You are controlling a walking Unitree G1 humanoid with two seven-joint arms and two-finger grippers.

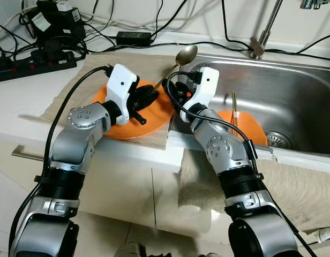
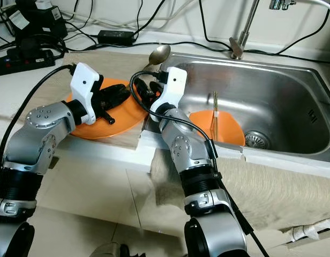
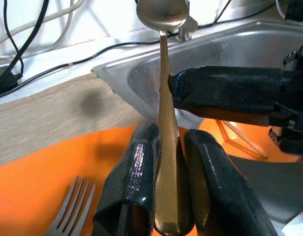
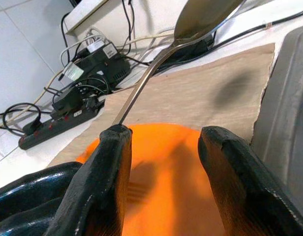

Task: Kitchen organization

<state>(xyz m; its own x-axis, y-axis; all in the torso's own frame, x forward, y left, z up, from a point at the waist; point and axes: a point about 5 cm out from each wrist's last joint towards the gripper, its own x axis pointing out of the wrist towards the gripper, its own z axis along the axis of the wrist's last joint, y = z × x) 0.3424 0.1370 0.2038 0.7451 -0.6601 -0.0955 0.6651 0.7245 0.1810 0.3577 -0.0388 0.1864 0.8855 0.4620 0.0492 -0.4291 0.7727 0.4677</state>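
Observation:
A metal spoon [image 1: 185, 54] is held above the counter, bowl end pointing toward the wall. My left gripper [image 1: 153, 95] is shut on its handle, which the left wrist view shows pinched between the two fingers [image 3: 168, 135]. Under it an orange plate [image 1: 119, 130] lies on the counter with a fork [image 3: 68, 211] on it. My right gripper [image 1: 174, 88] is open close beside the left one at the sink's left rim. In the right wrist view the spoon's handle [image 4: 141, 83] runs down to one of its fingers [image 4: 109, 162].
A steel sink [image 1: 299, 85] lies to the right, holding a second orange plate [image 1: 253, 131] with chopsticks [image 1: 234, 107] across it. A faucet [image 1: 261, 37] stands behind. A power strip [image 1: 31, 64] and cables crowd the back left. A beige mat [image 1: 143, 64] covers the counter.

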